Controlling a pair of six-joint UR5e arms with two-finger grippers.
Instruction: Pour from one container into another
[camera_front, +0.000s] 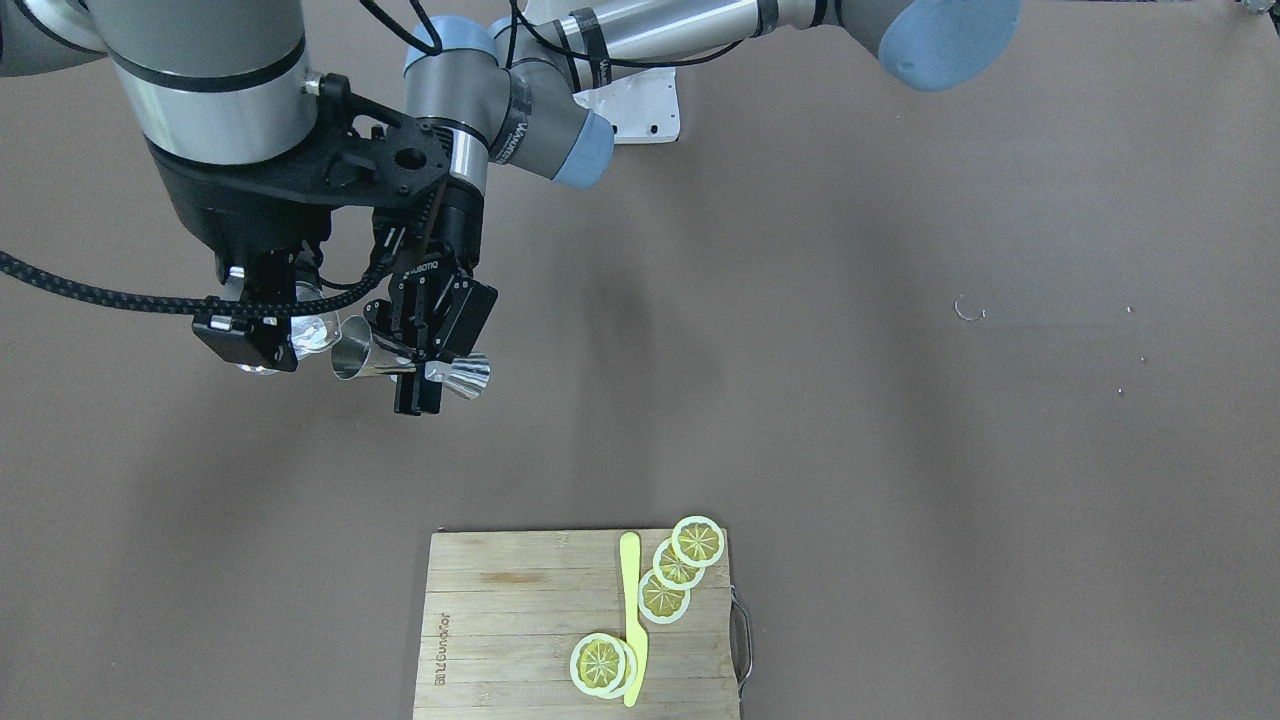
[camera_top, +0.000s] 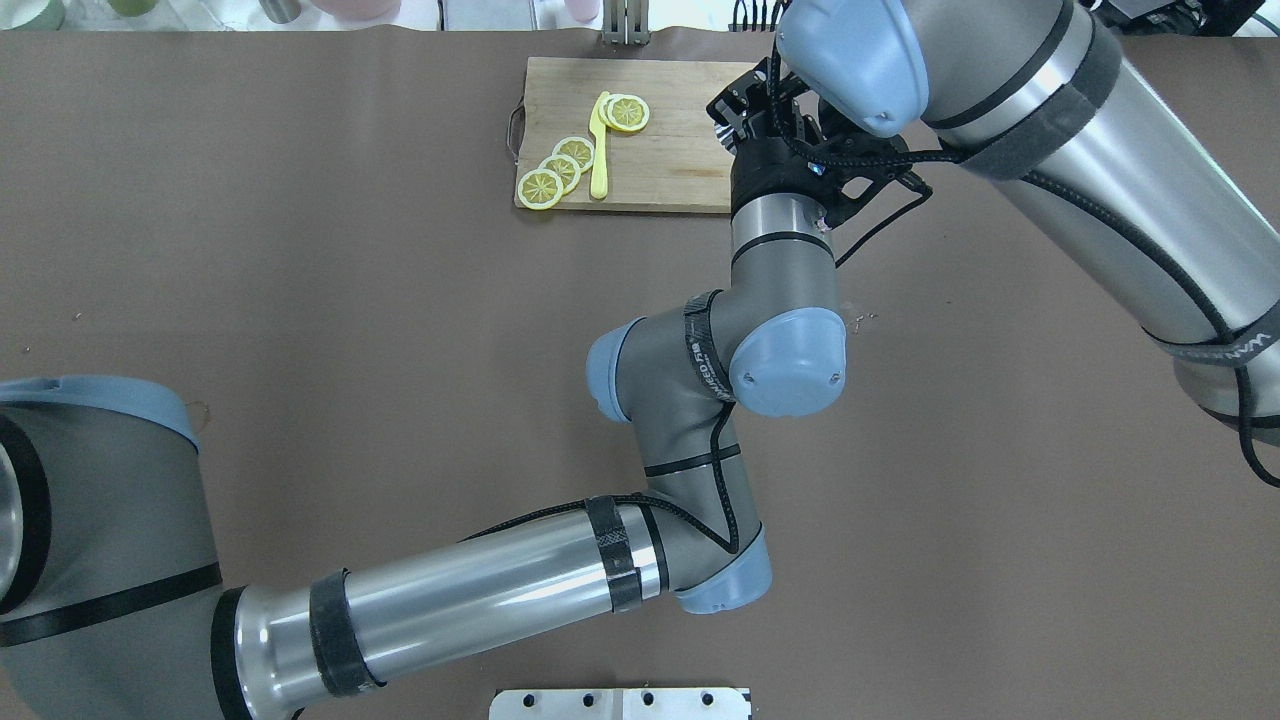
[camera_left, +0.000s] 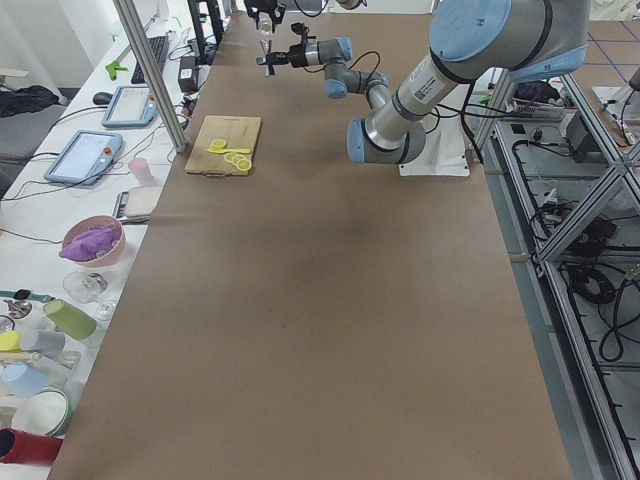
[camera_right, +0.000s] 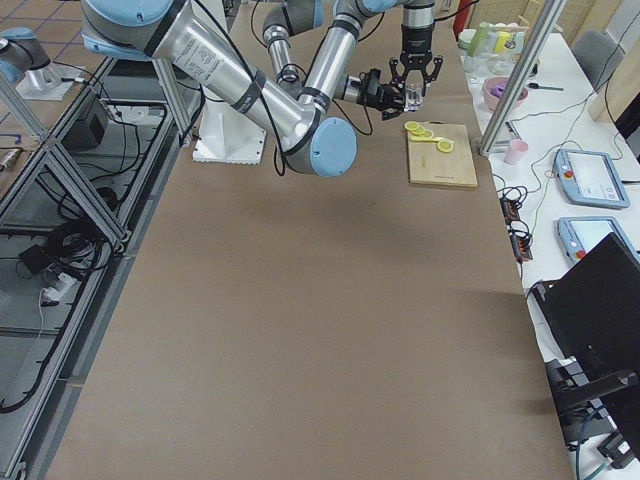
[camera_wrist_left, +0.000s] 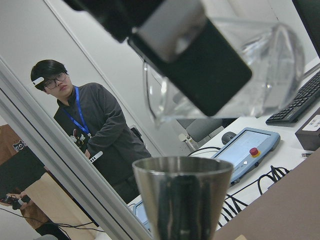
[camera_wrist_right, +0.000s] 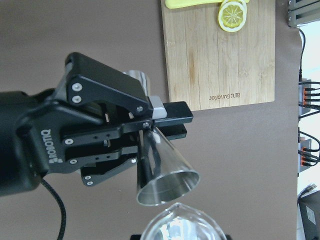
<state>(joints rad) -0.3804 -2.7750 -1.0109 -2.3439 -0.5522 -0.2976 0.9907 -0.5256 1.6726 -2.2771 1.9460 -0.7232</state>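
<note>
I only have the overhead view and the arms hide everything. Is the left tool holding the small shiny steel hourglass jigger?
Observer: Yes, the front view shows the left tool shut on the waist of the small shiny steel hourglass jigger.
Operator: And the cup?
Observer: The right tool holds the small clear glass cup in the air beside it.
Operator: Tipped?
Observer: The jigger is tilted, one mouth facing the cup's rim.

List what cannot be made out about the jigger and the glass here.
Right wrist view: glass cut off by the bottom edge.
Left wrist view: jigger cut off below.
Overhead: both hidden under the arms.
Side views: both too small.
</note>
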